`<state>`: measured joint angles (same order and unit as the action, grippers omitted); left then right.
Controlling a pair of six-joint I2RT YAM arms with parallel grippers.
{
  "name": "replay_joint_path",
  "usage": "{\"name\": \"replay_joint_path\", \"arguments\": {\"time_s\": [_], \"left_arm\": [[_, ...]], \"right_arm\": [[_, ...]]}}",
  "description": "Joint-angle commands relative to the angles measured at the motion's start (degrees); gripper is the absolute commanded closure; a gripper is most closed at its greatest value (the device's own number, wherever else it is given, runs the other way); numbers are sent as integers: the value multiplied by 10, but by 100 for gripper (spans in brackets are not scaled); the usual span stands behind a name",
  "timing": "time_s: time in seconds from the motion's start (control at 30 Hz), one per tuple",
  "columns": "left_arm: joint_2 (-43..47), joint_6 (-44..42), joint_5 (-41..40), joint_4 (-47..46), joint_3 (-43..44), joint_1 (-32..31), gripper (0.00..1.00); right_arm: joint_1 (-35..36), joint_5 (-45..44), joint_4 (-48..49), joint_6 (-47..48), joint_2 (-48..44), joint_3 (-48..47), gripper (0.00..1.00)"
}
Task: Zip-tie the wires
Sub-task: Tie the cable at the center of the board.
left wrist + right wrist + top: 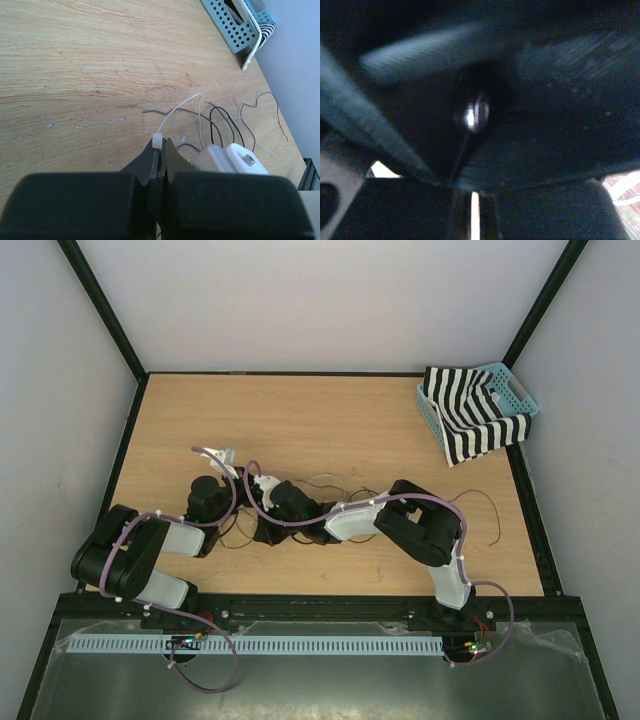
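Note:
The wires (330,483) lie in thin black and pale loops on the wooden table (330,420), one strand trailing right (497,515). In the left wrist view they curl (220,122) just beyond my fingers. My left gripper (162,142) is shut on a white zip tie (176,109). Its square head sits at the fingertips and its tail arcs up toward the wires. Both grippers meet at mid-table, left (228,498) and right (262,515), their tips hidden under the wrists. The right gripper (474,200) is shut in a dark, blurred view. Only a pale sliver shows between its fingers.
A teal basket (520,405) holding a black-and-white striped cloth (470,420) stands at the back right corner, also in the left wrist view as the basket (235,30). Grey walls enclose the table. The right gripper's white housing (235,157) sits close beside my left fingers.

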<state>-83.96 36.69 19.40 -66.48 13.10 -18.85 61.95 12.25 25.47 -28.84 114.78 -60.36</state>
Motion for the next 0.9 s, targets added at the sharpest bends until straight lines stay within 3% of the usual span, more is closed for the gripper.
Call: {"name": "replay_joint_path", "arguments": {"time_s": [0.0,0.2,0.47,0.73,0.87], "left_arm": [[9,3,23,-21,-1,-7,100],[5,6,35,-20,6,-7,100],[-3,4,41,-20,9,-7,100],[-17,8,59,-18,16,-7,100],[-26,12,74,-15,21,-7,100]], "right_arm": [[5,23,41,25,-5,-2,87],[5,67,34,63,-49,37,54],[3,56,-24,116,-154,107,44],[-38,-65,-73,198,-335,198,29],[-55,-128,-58,300,-389,235,2]]}}
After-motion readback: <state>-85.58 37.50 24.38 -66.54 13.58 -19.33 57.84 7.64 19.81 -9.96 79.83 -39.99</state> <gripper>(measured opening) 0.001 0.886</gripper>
